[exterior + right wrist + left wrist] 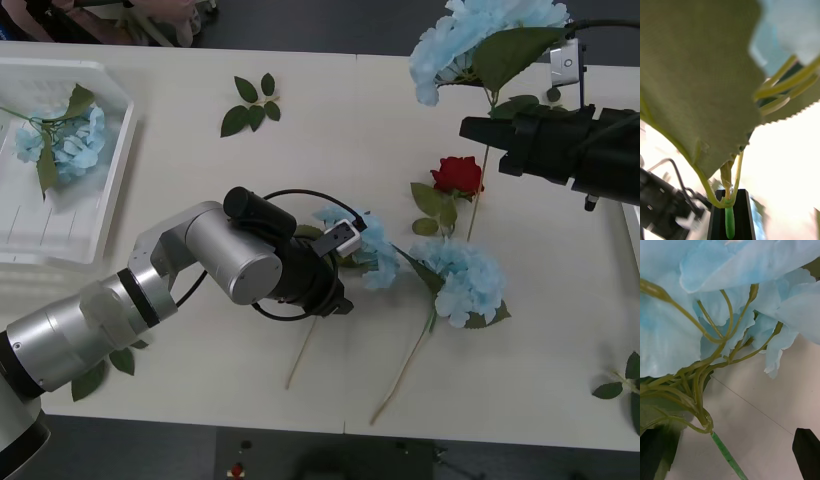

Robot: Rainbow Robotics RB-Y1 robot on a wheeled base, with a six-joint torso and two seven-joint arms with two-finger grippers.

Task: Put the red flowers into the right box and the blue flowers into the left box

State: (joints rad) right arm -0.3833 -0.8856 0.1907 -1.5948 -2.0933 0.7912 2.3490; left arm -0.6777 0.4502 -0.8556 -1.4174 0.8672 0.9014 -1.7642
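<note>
Pale-blue cluster [480, 40] lifted clear of tabletop [180, 380], stem clamped in right pincer [500, 130].
Left pincer [730, 465] spread around second blue stem [726, 455], not gripping. Next: closing, then carrying to left box [110, 190].

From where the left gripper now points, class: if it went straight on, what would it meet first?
Most likely the blue flower directly ahead: the left gripper is open at its stem, with the petals just beyond. Depth is unclear, so take this as a judgement.
</note>
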